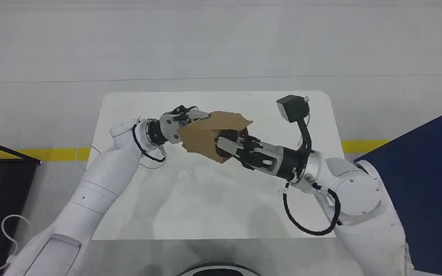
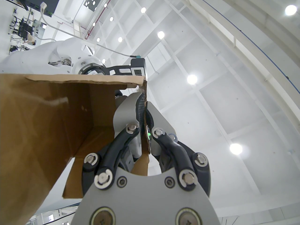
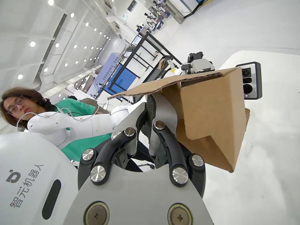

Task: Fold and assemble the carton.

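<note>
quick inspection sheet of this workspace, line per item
surface: white table with rounded corners
job's things: brown carton, partly folded with flaps open, held by the left gripper
clutter: nothing seen
grippers: left gripper shut on a carton panel edge; right gripper against a carton flap
cables: black cable looped beside the right arm
surroundings: yellow floor line beyond the table; ceiling lights overhead

white table [image 1: 207,207], yellow floor stripe [image 1: 62,153], dark blue panel [image 1: 421,159] near table's corner
</note>
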Robot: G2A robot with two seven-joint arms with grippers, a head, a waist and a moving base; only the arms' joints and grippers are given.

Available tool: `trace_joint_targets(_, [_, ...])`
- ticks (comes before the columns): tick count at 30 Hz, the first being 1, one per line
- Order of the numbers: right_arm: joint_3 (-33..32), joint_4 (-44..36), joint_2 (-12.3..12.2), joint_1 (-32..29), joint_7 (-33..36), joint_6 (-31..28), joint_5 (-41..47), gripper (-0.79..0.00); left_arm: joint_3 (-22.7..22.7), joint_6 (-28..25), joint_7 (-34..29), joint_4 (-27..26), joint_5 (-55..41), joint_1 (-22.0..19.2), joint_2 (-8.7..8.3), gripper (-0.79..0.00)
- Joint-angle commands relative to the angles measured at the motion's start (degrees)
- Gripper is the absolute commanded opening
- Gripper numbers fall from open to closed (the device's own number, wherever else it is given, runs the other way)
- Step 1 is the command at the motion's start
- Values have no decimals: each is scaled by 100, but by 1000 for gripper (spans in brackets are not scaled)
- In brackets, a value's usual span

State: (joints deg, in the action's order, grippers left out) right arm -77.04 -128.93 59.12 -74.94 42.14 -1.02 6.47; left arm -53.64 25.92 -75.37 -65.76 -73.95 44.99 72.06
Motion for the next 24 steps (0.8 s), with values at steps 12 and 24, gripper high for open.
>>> trace_joint_targets(12, [54,18,6,17,-252,307,-418,-785,0,0,0,0,0,0,0,-785])
trace_joint_targets(24, [-306,-285,-13,-374,-338,-75,-216,-785,0,0,0,0,0,0,0,-785])
